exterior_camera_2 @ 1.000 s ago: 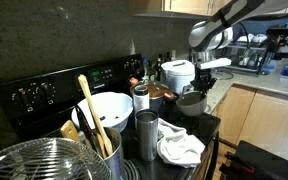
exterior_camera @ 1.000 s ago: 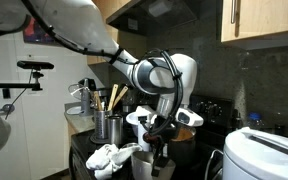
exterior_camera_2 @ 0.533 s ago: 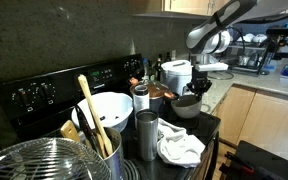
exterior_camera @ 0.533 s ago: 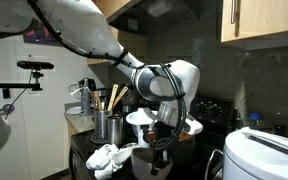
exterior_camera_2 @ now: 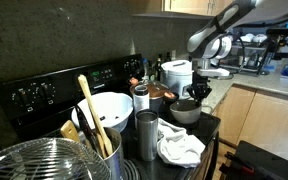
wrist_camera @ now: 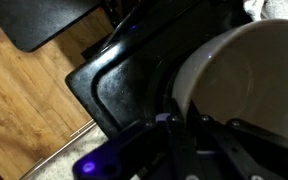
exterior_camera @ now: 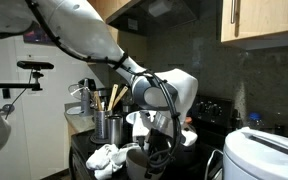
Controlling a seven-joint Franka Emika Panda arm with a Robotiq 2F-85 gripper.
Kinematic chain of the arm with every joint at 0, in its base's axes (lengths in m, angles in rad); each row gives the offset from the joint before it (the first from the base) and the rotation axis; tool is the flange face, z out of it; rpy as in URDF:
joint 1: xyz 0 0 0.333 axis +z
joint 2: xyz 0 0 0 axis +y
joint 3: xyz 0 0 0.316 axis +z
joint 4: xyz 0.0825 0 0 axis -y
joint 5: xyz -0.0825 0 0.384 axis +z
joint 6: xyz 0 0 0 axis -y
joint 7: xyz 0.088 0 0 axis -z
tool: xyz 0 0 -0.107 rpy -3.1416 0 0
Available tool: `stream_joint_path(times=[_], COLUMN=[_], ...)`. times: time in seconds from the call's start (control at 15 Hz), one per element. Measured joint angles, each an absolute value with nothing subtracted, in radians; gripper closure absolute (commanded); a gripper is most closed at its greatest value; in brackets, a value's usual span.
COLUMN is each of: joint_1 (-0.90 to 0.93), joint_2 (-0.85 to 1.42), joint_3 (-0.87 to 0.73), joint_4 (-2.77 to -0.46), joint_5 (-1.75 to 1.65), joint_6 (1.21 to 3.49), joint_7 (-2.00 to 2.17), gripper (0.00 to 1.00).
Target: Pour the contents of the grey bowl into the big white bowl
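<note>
The grey bowl (exterior_camera_2: 185,112) sits low at the front edge of the black stove, right of the big white bowl (exterior_camera_2: 104,108). My gripper (exterior_camera_2: 195,95) comes down onto its rim from above. In the wrist view the grey bowl's pale inside (wrist_camera: 246,75) fills the right side, and my gripper (wrist_camera: 188,120) is shut with the rim between its fingers. In an exterior view my gripper (exterior_camera: 155,142) hangs in front of the big white bowl (exterior_camera: 141,119), with the grey bowl (exterior_camera: 135,159) below it. Nothing shows in the grey bowl.
A dark pot with orange-red contents (exterior_camera_2: 162,92) stands behind the grey bowl. A white cloth (exterior_camera_2: 179,146), a metal cup (exterior_camera_2: 147,131) and a holder of wooden spoons (exterior_camera_2: 92,135) crowd the stove front. A white boxy appliance (exterior_camera: 265,155) stands nearby. The wooden floor (wrist_camera: 24,110) lies beyond the stove edge.
My gripper has moved down and a little toward the stove front, and the grey bowl has come lower with it.
</note>
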State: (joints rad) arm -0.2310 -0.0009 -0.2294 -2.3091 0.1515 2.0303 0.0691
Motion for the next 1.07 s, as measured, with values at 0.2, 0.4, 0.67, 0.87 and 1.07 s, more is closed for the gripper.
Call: stream_joint_path(times=[0.2, 0.4, 0.67, 0.87, 1.07], joint_1=[-0.231, -0.23, -0.23, -0.23, -0.227], joint_2=[-0.003, -0.009, -0.01, -0.01, -0.011], joint_3=[-0.229, -0.229, -0.229, -0.229, -0.229], joint_4=[-2.332, -2.343, -2.353, -2.358, -2.366], joint_5=[0.158, 0.159, 0.179, 0.191, 0.205], joint_6=[2.071, 2.09, 2.112, 2.121, 2.142], joint_7=[0.039, 0.013, -0.023, -0.041, -0.056], gripper=[0.95, 0.95, 0.71, 0.5, 0.28])
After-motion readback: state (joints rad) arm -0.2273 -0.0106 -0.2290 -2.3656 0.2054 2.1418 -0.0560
